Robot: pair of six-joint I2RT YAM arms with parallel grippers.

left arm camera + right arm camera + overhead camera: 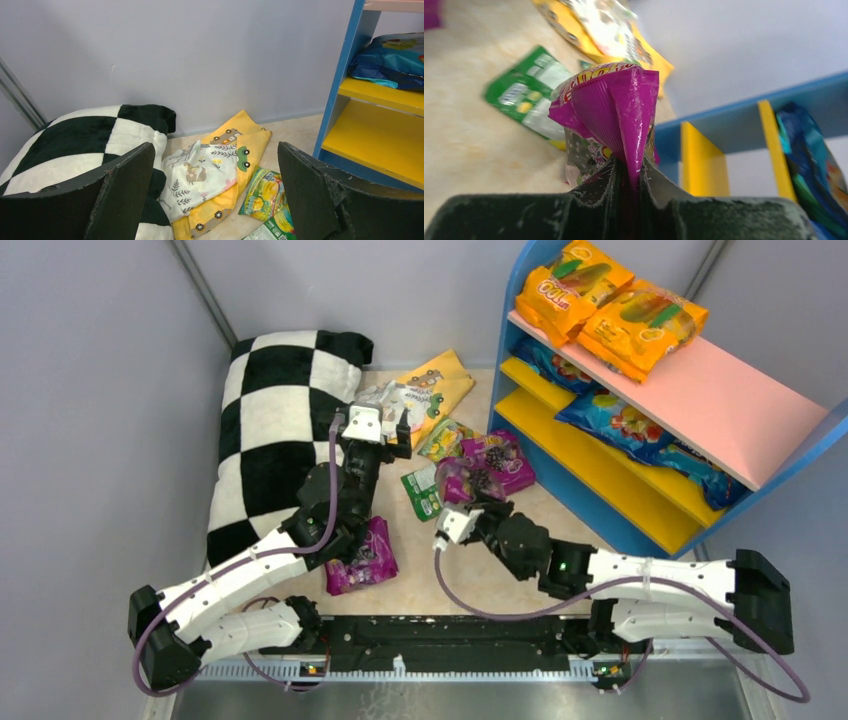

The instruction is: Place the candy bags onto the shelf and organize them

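My right gripper [631, 167] is shut on the crimped edge of a purple candy bag [614, 100]. In the top view that bag [490, 465] hangs above the floor just in front of the shelf [720, 410], with the right gripper [478, 510] at its near edge. Another purple bag [362, 558] lies beside the left arm. Two green bags [447, 438] [423, 490] lie between the arms. Orange bags [600, 300] rest on the pink top board, and blue bags [620, 425] on the yellow boards. My left gripper [215, 150] hangs open and empty facing the printed cloth.
A black-and-white checkered pillow [275, 420] leans at the back left. A yellow and white printed cloth [420, 390] lies by the back wall between pillow and shelf. Grey walls close in the left side and the back.
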